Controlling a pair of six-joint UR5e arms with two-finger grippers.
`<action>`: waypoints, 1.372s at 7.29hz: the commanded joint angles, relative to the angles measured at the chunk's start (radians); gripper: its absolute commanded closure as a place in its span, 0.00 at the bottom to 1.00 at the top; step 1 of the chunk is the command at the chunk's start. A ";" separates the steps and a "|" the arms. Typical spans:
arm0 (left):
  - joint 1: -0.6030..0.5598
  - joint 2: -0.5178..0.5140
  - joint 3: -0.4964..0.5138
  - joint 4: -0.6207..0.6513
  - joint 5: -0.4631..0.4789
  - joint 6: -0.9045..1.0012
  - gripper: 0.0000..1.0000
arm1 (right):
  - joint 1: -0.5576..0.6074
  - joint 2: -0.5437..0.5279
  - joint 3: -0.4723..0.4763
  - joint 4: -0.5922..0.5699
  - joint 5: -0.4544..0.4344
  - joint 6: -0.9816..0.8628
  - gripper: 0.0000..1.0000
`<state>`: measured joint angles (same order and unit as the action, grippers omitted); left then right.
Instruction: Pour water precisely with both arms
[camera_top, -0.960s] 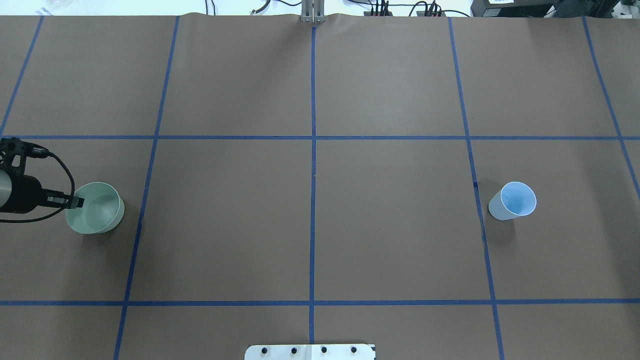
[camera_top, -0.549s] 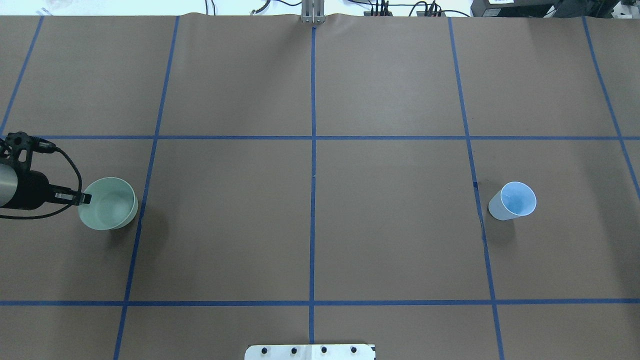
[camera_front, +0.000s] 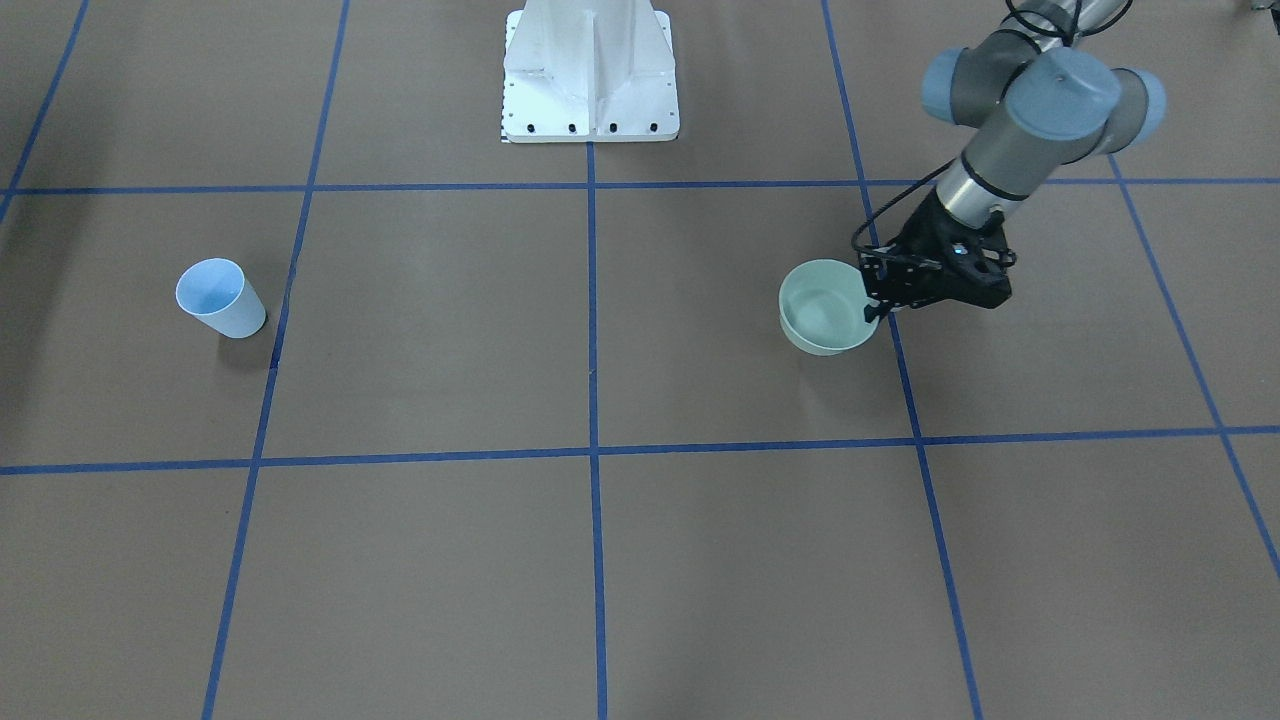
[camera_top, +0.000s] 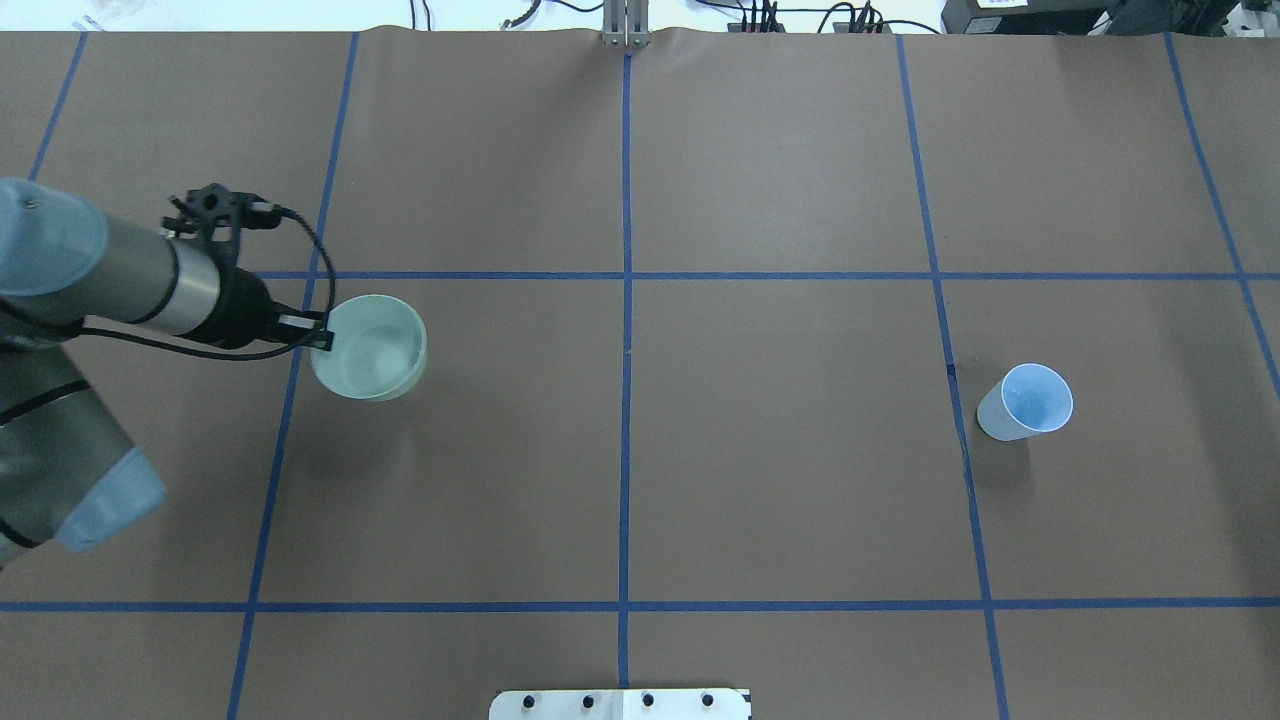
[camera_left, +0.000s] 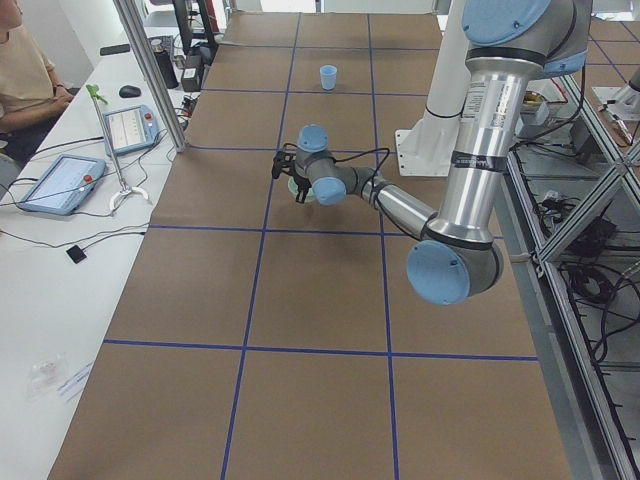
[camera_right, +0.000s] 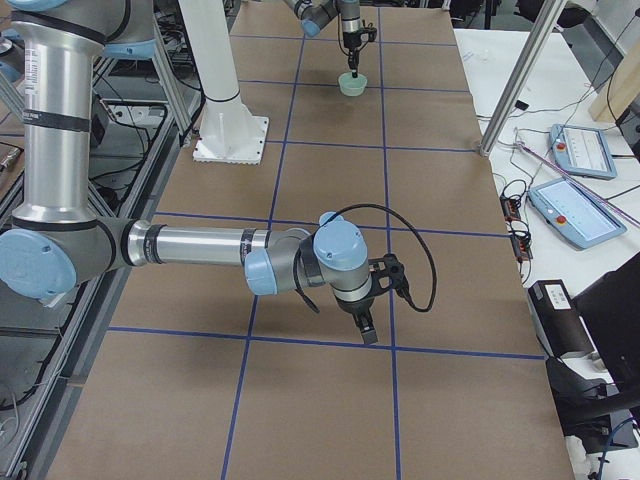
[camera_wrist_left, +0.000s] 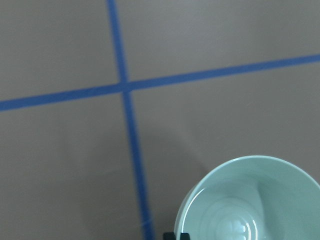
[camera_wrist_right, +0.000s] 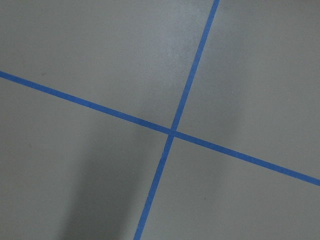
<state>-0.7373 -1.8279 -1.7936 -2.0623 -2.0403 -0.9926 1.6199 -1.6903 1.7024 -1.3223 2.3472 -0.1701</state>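
My left gripper (camera_top: 322, 333) is shut on the rim of a pale green bowl (camera_top: 370, 347) and holds it level above the table, left of centre. It also shows in the front view (camera_front: 878, 305) with the bowl (camera_front: 825, 320). The left wrist view shows the bowl (camera_wrist_left: 250, 200) with light glinting at its bottom. A light blue cup (camera_top: 1030, 400) stands upright at the right, far from the bowl. My right gripper (camera_right: 368, 333) shows only in the exterior right view, low over bare table; I cannot tell whether it is open or shut.
The brown table cover (camera_top: 780, 480) carries a grid of blue tape lines. The white pedestal base (camera_front: 590, 70) stands at the robot's side of the table. Tablets and cables (camera_left: 60, 180) lie on the side bench beside an operator.
My left arm has carried the bowl to the right and farther from the robot, and the arm now reaches well into the overhead view. The blue cup has not moved.
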 joint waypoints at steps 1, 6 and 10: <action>0.131 -0.269 0.096 0.138 0.101 -0.128 1.00 | 0.000 0.000 -0.001 0.000 0.001 0.001 0.00; 0.202 -0.530 0.379 0.133 0.166 -0.186 0.71 | 0.000 0.001 -0.009 0.000 0.006 0.001 0.00; 0.152 -0.521 0.329 0.160 0.164 -0.175 0.00 | 0.000 0.003 -0.001 0.000 0.010 0.042 0.00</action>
<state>-0.5516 -2.3517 -1.4338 -1.9216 -1.8699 -1.1764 1.6199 -1.6885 1.6959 -1.3234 2.3552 -0.1559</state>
